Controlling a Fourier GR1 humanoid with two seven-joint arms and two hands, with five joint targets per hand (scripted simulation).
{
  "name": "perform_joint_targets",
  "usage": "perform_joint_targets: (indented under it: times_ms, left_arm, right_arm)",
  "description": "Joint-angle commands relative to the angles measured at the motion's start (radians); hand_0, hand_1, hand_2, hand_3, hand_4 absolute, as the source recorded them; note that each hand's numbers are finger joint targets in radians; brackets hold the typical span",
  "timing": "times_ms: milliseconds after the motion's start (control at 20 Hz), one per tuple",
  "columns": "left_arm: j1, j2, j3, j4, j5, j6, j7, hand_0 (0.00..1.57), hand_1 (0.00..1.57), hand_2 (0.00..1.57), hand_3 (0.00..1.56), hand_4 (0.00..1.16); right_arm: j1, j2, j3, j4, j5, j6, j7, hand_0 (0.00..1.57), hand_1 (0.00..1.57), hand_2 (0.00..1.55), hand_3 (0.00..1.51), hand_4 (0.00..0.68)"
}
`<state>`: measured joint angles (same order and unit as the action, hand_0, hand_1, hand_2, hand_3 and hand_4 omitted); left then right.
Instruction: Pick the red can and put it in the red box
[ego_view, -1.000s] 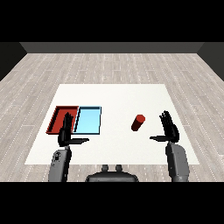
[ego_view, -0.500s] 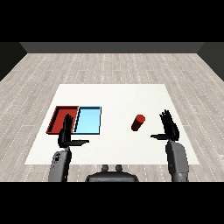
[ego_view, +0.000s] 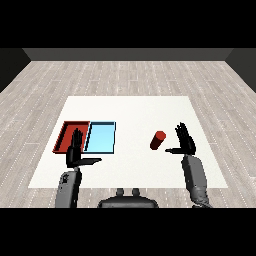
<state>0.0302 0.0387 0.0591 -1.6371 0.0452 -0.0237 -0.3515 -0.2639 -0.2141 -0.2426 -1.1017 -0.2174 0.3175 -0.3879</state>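
The right hand hangs over the table with its fingers straight up and the thumb stuck out toward the middle, released and grasping nothing. Since 1 second ago it has edged a little toward the red can, so the thumb tip now sits just beside the can's near side without touching it. That reads to me as the approach stage of the pick: the palm faces the can, and the hand has yet to close the last gap before the fingers can wrap round.

The can itself stands upright on the white table, right of the middle, in the same spot as in both earlier views, well apart from the trays.

The left hand is also released, fingers straight and thumb pointing inward, holding nothing. It hovers at the near edge of the red tray and has barely shifted.

The red tray is the outer one of the 2, touching the light blue tray along its right side. So the can must travel across the bare middle of the table and over the blue tray to reach red. That stretch looks open. I would watch the left hand, which sits close to the drop spot, and the table's near edge just below both hands.
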Motion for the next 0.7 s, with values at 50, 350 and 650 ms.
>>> perform_joint_targets:
  times_ms: [50, 350, 650]
  left_arm:
    - [0.014, -0.016, -0.019, 0.032, -0.008, -0.008, -0.046, 0.00, 0.00, 0.00, 0.00, 0.00]
    - [-0.032, -0.019, -0.012, 0.004, 0.008, 0.014, 0.025, 0.00, 0.00, 0.00, 0.00, 0.00]
    - [0.004, -0.022, -0.014, 0.005, 0.003, 0.004, -0.026, 0.00, 0.00, 0.00, 0.00, 0.00]
  right_arm:
    - [-0.015, -0.013, -0.004, 0.063, -0.007, 0.007, -0.017, 0.00, 0.00, 0.00, 0.00, 0.000]
    - [-0.149, 0.018, -0.003, 0.233, -0.018, -0.004, -0.044, 0.00, 0.00, 0.00, 0.00, 0.000]
    - [-0.094, 0.076, 0.042, 0.175, -0.006, -0.052, -0.061, 0.00, 0.00, 0.00, 0.00, 0.000]
